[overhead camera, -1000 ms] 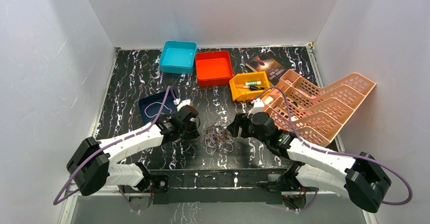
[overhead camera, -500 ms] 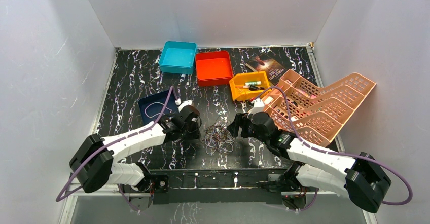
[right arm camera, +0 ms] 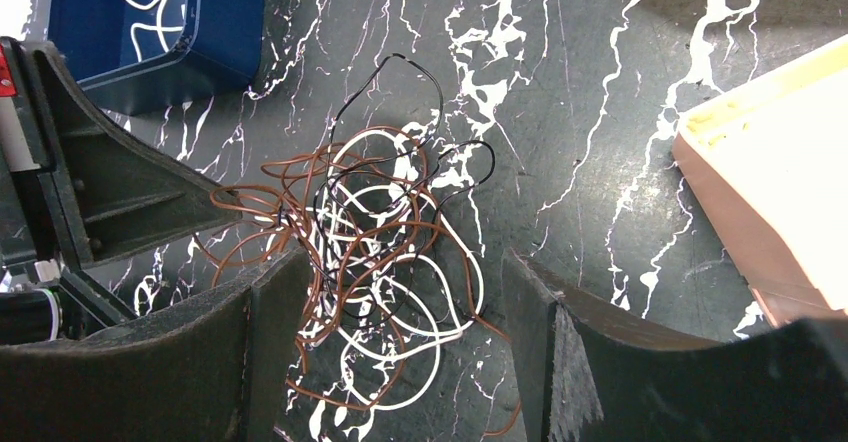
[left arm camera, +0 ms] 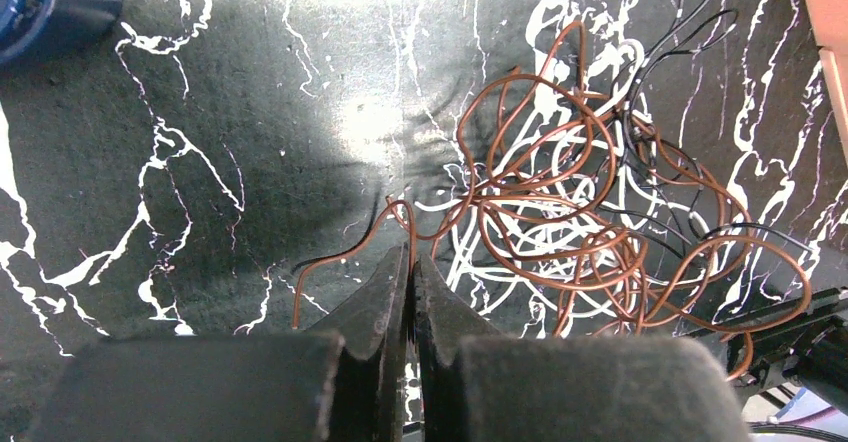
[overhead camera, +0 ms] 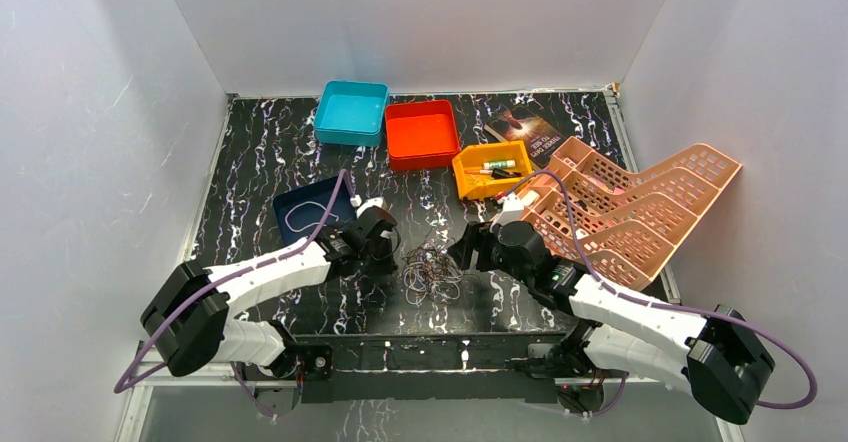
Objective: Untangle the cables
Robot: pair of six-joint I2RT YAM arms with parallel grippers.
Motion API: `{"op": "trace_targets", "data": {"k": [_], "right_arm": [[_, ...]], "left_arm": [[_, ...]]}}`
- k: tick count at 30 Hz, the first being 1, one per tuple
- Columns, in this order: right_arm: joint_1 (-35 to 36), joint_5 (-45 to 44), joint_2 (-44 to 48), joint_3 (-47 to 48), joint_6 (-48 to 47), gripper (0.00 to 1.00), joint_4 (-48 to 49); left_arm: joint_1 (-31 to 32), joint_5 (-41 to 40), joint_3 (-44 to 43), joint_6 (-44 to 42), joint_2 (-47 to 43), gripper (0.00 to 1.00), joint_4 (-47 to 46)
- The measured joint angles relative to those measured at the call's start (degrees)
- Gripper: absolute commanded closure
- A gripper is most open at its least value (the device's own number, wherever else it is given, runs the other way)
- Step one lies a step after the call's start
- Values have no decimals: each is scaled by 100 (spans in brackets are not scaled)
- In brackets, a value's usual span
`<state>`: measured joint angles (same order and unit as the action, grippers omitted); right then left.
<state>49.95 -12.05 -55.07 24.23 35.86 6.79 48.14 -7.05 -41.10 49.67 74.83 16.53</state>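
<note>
Left arm (overhead camera: 270, 267): edging rightward since a second ago, bringing its tip up against the tangle.
Left pincer (left arm camera: 408, 262): pressing shut, tips touching a brown strand at the heap's left edge; pinching it or not, cannot tell.
Right pincer (right arm camera: 400, 272): standing wide open, fingers held above the bench at the heap's right edge.
Cables (overhead camera: 430, 274): lying knotted in brown, white and black loops on the bench (overhead camera: 250, 152), between both pincers.
Navy tray (right arm camera: 170, 67): holding one white cable, sitting near the left pincer.
</note>
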Motion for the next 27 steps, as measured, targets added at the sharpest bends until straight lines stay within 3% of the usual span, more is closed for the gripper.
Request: {"op": "trace_targets", "data": {"k": [10, 27], "right_arm": [[0, 0, 103, 0, -181, 20, -4], [0, 214, 278, 409, -1652, 17, 684]], "left_arm": [[0, -350, -955, -597, -181, 100, 514], [-2, -162, -2686, -2446, -518, 100, 780]]}}
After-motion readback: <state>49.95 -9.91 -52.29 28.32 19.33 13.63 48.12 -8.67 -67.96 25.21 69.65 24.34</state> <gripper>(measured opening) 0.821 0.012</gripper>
